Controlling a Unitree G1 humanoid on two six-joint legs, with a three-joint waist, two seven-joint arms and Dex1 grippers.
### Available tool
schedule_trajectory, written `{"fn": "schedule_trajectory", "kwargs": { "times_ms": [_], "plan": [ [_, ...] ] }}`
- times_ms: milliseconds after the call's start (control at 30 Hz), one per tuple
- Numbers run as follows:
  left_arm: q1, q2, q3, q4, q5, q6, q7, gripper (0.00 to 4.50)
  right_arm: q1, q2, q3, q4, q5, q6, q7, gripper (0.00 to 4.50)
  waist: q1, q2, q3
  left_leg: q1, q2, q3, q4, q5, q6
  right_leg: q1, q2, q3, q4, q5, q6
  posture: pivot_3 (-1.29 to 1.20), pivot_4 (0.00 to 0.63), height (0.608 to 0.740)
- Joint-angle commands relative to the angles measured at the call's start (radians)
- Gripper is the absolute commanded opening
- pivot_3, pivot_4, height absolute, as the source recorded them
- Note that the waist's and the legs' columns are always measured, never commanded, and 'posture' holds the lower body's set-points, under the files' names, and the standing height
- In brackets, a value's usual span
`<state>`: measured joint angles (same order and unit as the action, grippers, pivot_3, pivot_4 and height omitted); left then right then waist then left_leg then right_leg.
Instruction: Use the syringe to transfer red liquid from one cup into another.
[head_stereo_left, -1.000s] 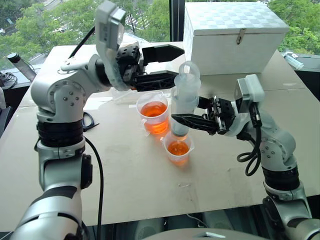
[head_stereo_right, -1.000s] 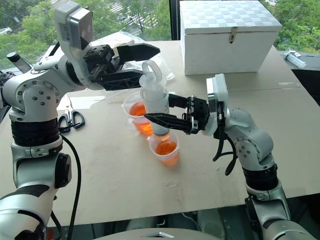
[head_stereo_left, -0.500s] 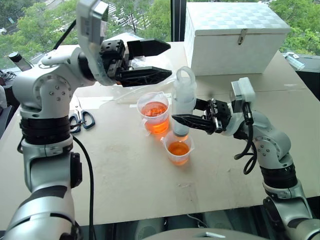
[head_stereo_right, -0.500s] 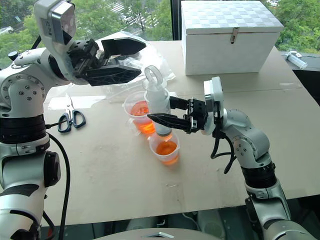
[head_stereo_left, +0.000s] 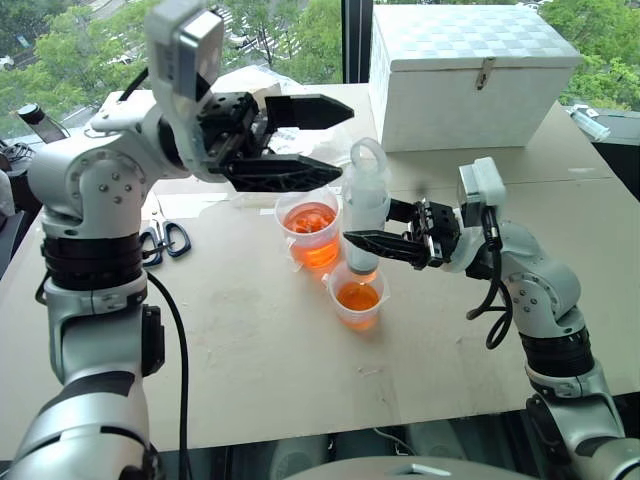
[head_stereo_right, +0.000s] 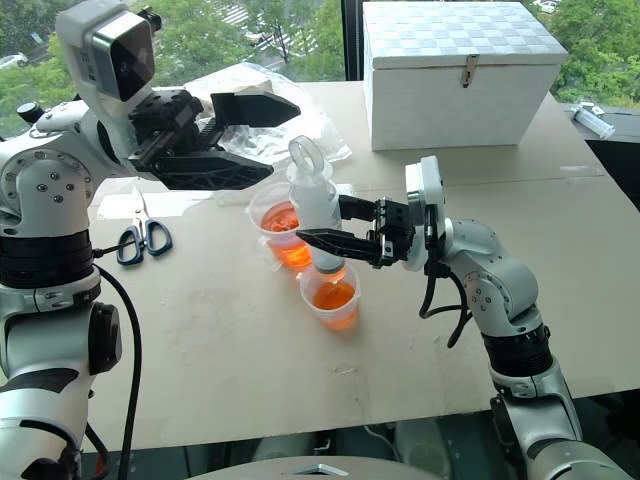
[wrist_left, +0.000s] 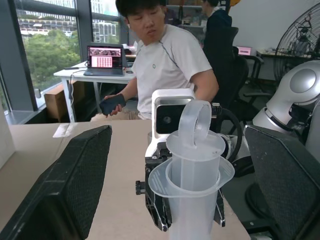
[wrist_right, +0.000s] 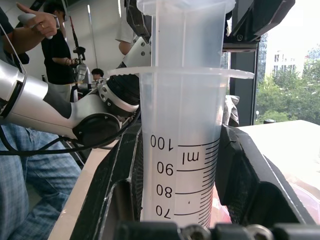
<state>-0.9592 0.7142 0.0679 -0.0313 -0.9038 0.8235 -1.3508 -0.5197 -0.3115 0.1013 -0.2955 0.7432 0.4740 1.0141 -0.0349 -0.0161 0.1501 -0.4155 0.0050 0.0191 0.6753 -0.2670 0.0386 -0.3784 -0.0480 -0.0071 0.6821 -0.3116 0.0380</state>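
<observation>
My right gripper (head_stereo_left: 365, 232) is shut on the barrel of the syringe (head_stereo_left: 366, 190) and holds it upright. Its tip hangs just over the shorter cup (head_stereo_left: 357, 300), which holds red liquid (head_stereo_left: 357, 297). The plunger sits deep in the barrel, with its ring on top (wrist_left: 195, 122). The taller cup (head_stereo_left: 310, 232), also with red liquid, stands just behind and to the left. My left gripper (head_stereo_left: 343, 142) is open above the taller cup, its fingertips a little left of the plunger ring and touching nothing. In the right wrist view the marked barrel (wrist_right: 182, 150) stands between the fingers (wrist_right: 120, 190).
A white box (head_stereo_left: 470, 70) stands at the back right of the table. Scissors (head_stereo_left: 165, 238) lie at the left and a crumpled clear bag (head_stereo_right: 250, 85) behind the cups. Another syringe (head_stereo_left: 587, 122) lies far right. A seated person (wrist_left: 170, 65) is beyond the table.
My left gripper has turned a little and its fingertips have drawn slightly back from the plunger's top, still open. The right gripper keeps the syringe over the shorter cup.
</observation>
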Motion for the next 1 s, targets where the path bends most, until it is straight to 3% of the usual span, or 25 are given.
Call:
{"fn": "schedule_trajectory", "kwargs": {
  "times_ms": [33, 67, 167, 400, 1000],
  "plan": [
    [-0.029, -0.006, -0.014, -0.03, 0.014, -0.013, -0.007, 4.29, -0.001, 0.002, -0.003, -0.024, 0.003, -0.017, 0.004, 1.54, -0.001, 0.0, 0.0, 0.0, 0.0, 0.0, 0.0, 0.0, 0.0, 0.0, 0.0, 0.0, 0.0, 0.0, 0.0, 0.0, 0.15, 0.74],
    [-0.031, -0.012, -0.018, -0.029, 0.016, -0.014, -0.005, 4.29, -0.001, 0.002, -0.001, -0.023, 0.0, -0.019, 0.005, 1.54, -0.001, 0.0, 0.0, 0.0, 0.0, 0.0, 0.0, 0.0, 0.0, 0.0, 0.0, 0.0, 0.0, 0.0, 0.0, 0.0, 0.15, 0.74],
    [-0.036, -0.029, -0.025, -0.03, 0.017, -0.015, 0.001, 3.49, 0.006, 0.004, 0.005, -0.019, -0.011, -0.025, 0.01, 1.54, 0.0, 0.0, 0.0, 0.0, 0.0, 0.0, 0.0, 0.0, 0.0, 0.0, 0.0, 0.0, 0.0, 0.0, 0.0, 0.0, 0.15, 0.74],
    [-0.032, -0.041, -0.038, -0.042, 0.013, -0.003, -0.009, 0.25, 0.023, 0.001, 0.011, -0.007, -0.033, -0.038, 0.016, 1.54, -0.001, 0.0, 0.0, 0.0, 0.0, 0.0, 0.0, 0.0, 0.0, 0.0, 0.0, 0.0, 0.0, 0.0, 0.0, 0.0, 0.15, 0.74],
    [0.058, -0.046, -0.11, -0.083, 0.081, -0.008, -0.001, 0.25, -0.033, 0.016, -0.042, -0.032, 0.022, -0.015, -0.026, 1.54, -0.001, 0.0, 0.0, 0.0, 0.0, 0.0, 0.0, 0.0, 0.0, 0.0, 0.0, 0.0, 0.0, 0.0, 0.0, 0.0, 0.15, 0.74]
  ]
}}
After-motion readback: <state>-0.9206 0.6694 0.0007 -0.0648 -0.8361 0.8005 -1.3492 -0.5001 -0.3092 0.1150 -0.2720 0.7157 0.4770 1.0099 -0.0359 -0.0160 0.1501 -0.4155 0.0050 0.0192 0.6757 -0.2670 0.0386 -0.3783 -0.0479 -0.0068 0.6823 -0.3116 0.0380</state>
